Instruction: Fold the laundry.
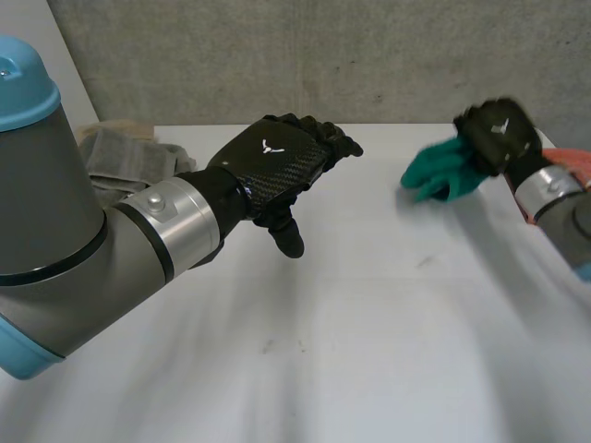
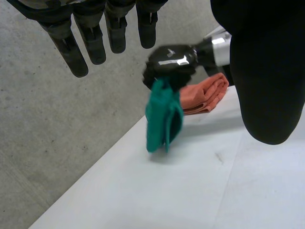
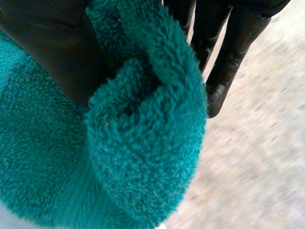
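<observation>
1. Your left arm point(image 1: 65, 221) lies nearest the head camera and reaches in over the table from the near left.
2. White table point(image 1: 388, 332) spreads beneath both arms, and its middle offers room to lay a cloth flat.
3. Your left hand point(image 1: 277, 166) hovers above the table's middle. Its fingers are straight and slightly apart, its thumb hangs down, and it holds and touches nothing.
4. Look to the grey pile point(image 1: 115, 152) at the far left edge, behind the left arm. It looks crumpled, so it is probably waiting its turn.
5. Your teal towel point(image 1: 441, 175) hangs bunched from the right hand over the table's far right part. Its lower end is close to the surface, but you cannot tell whether it touches.
   - By my reading the step is carrying this towel to the orange cloth, and its folding is likely done.
   - The next move calls for setting it on top of the orange cloth, with the left hand staying clear.
6. Your right hand point(image 1: 499, 129) is clamped on the towel's upper end, with the thumb on one side and the fingers on the other.
7. One orange cloth point(image 2: 207, 95) lies folded on the table just behind the right hand, and is likely finished.
</observation>
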Action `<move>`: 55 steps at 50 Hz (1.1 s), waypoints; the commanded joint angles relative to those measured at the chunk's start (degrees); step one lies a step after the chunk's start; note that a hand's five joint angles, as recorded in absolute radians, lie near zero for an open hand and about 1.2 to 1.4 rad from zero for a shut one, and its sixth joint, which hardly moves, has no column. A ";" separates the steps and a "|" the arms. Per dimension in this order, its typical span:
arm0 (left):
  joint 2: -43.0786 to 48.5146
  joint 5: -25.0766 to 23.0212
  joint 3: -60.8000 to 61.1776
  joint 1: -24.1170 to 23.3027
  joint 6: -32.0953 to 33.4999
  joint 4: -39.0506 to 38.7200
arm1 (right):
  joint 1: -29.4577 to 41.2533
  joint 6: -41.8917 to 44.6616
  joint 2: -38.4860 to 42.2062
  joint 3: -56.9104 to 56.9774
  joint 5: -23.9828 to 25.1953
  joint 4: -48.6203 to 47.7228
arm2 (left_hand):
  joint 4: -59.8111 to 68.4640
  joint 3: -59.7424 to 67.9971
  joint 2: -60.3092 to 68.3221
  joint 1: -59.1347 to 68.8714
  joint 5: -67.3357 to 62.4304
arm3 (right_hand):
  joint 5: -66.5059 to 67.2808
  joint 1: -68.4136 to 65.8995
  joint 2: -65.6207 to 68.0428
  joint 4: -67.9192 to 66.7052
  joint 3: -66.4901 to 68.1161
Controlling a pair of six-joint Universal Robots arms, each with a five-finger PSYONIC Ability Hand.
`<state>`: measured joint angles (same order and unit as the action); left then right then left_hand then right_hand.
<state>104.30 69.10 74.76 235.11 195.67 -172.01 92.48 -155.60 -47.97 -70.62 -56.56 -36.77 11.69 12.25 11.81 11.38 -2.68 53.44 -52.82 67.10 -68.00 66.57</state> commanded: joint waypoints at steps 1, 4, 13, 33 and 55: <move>0.03 0.07 0.03 0.00 -0.03 0.00 | -3.52 -11.82 3.75 13.30 0.48 -7.35 | 1.73 1.17 1.60 2.03 -0.73 | 16.56 -27.18 12.90 -12.00 13.43; 0.03 0.07 0.03 0.08 -0.03 0.00 | -6.34 -15.96 6.21 19.01 0.31 -8.84 | 1.89 1.33 1.77 2.20 -0.90 | 16.56 -27.18 12.90 -12.00 13.43; 0.03 0.16 0.12 0.35 -0.11 0.00 | -13.80 -18.77 16.05 30.18 1.28 -10.42 | 1.89 1.33 1.77 2.20 -0.90 | 16.56 -27.18 12.90 -12.00 13.43; 0.73 0.33 0.91 0.17 -0.29 -0.35 | -25.33 -17.72 23.27 15.25 12.53 -14.91 | 1.89 1.33 1.77 2.20 -0.90 | 16.56 -27.18 12.90 -12.00 13.43; -0.06 0.25 0.82 0.17 -1.08 -0.35 | -27.62 12.56 -4.23 15.33 -8.45 32.19 | 1.39 0.83 1.27 1.70 -0.40 | -53.44 42.82 -57.10 58.00 -56.57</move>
<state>104.32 69.40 75.67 235.28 194.84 -172.35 64.67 -161.08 -47.33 -57.53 -50.46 -13.75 11.69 12.25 11.81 11.37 -2.68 3.60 -11.68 12.71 -13.44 12.31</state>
